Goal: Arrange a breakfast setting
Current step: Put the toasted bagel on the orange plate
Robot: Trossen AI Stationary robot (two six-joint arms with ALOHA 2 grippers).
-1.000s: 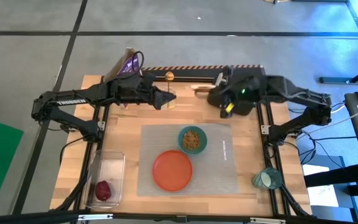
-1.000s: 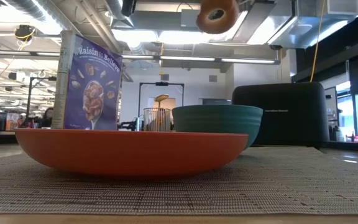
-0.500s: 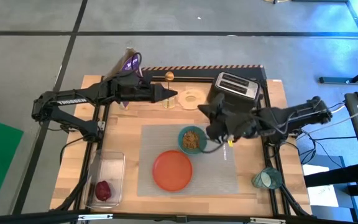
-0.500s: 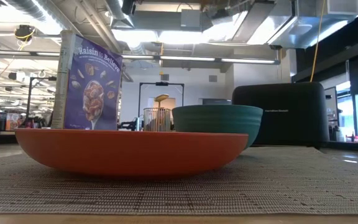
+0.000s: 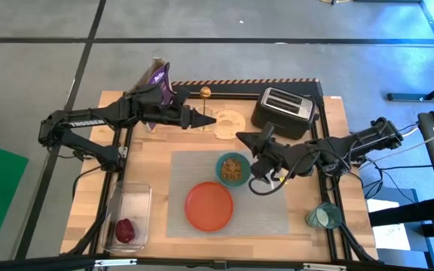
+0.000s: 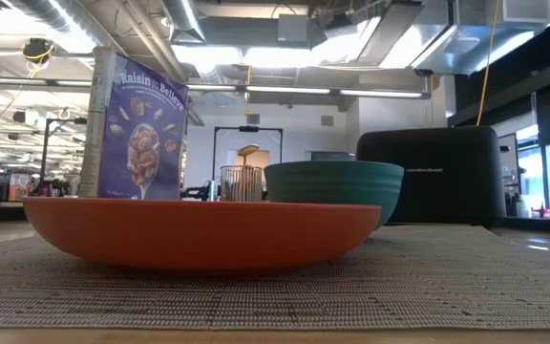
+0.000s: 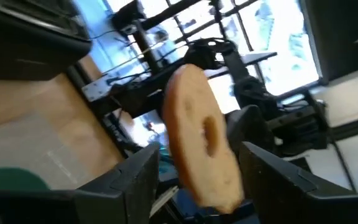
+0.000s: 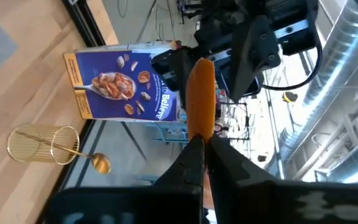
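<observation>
One bagel (image 5: 230, 123) is hanging above the table's far side, near the toaster (image 5: 285, 108), now being clamped by the left gripper (image 7: 197, 158). The right gripper (image 5: 243, 138), fingers together, is backing off toward the placemat (image 5: 270, 203), suggesting the handover is finishing and plating is still pending.

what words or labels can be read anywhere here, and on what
"Raisin to Believe": front of the purple cereal box, in the low view.
"TROSSEN": white letters on the left arm, high view, only just legible.
Small light print on the black toaster: too small to read.
Small print on the grey placemat: too small to read.
</observation>
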